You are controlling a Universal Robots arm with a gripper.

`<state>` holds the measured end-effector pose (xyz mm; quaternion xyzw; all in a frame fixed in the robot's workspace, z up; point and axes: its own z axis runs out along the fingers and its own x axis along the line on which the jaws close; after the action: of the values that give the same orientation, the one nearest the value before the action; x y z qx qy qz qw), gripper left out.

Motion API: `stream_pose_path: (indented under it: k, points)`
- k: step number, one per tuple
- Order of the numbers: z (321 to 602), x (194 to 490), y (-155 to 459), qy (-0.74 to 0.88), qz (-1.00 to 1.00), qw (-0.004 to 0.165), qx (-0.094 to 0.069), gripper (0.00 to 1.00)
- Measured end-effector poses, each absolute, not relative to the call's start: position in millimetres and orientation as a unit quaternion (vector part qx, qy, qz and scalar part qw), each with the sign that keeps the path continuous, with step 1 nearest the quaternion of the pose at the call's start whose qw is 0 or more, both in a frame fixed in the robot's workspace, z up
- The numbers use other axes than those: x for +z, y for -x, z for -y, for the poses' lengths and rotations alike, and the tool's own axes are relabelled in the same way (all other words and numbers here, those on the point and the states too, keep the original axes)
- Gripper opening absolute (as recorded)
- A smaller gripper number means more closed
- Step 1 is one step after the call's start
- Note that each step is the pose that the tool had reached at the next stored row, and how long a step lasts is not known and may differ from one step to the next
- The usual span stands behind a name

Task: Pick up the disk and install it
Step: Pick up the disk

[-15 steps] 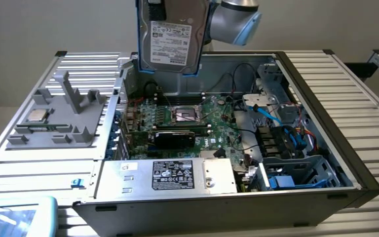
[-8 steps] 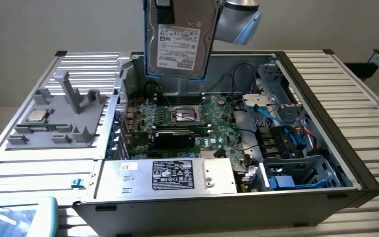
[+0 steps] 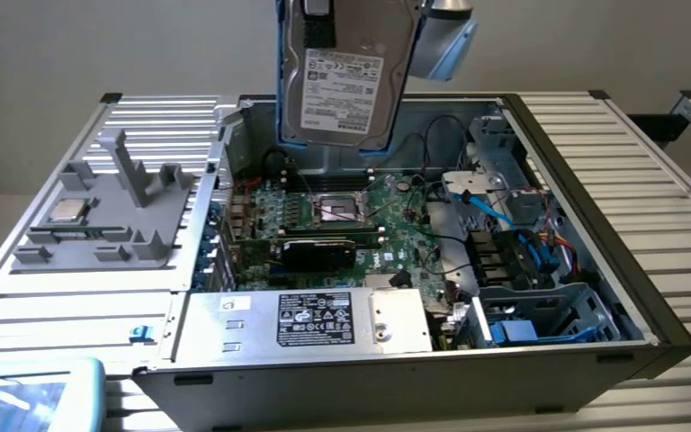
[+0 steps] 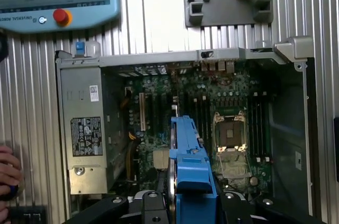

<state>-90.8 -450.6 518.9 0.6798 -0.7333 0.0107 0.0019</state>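
Tool (image 3: 367,11) sits at upper centre of the exterior view, clamped on the disk (image 3: 343,76). In the wrist view its black fingers (image 4: 150,203) press from both sides, with the blue carrier (image 4: 192,166) edge-on between them.

The disk hangs upright in the air, label face toward the exterior camera. It is above the open computer case (image 3: 597,225), over the back part of the motherboard (image 3: 358,229), and touches nothing but the tool. It is not yet installed.

Elsewhere in the exterior view:
- Drive cage (image 3: 561,310) at lower right of the case, with another blue-framed drive unit (image 3: 514,331) low in it.
- Blue cables (image 3: 489,202) looping at centre right, between the disk and the cage.
- Power supply (image 3: 309,319) at lower centre.
- Grey fixture (image 3: 118,225) on the ribbed table (image 3: 646,144) at left, with a processor chip (image 3: 67,210) on it.
- Teach pendant (image 3: 22,396) at lower left.

A person's hand (image 4: 8,173) shows in the wrist view, beside the case near the power supply.

Step in hand, as a judgement, is carrying the held disk over the case toward the cage. Most of the disk hangs below the jaws, so it may tilt or slip. The grip should be kept firm and any motion smooth, with the lower edge high enough to clear the cables, the cage wall and the board parts. The carrier would need to be square to the cage opening, tabs level, before any contact. The path should stay well apart from the hand.
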Motion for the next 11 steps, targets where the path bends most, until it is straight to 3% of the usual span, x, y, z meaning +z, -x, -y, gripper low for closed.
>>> stream_pose_path:
  k: [11]
  points:
    - [457,521,69,-0.680,0.733,0.002,0.011,0.37]
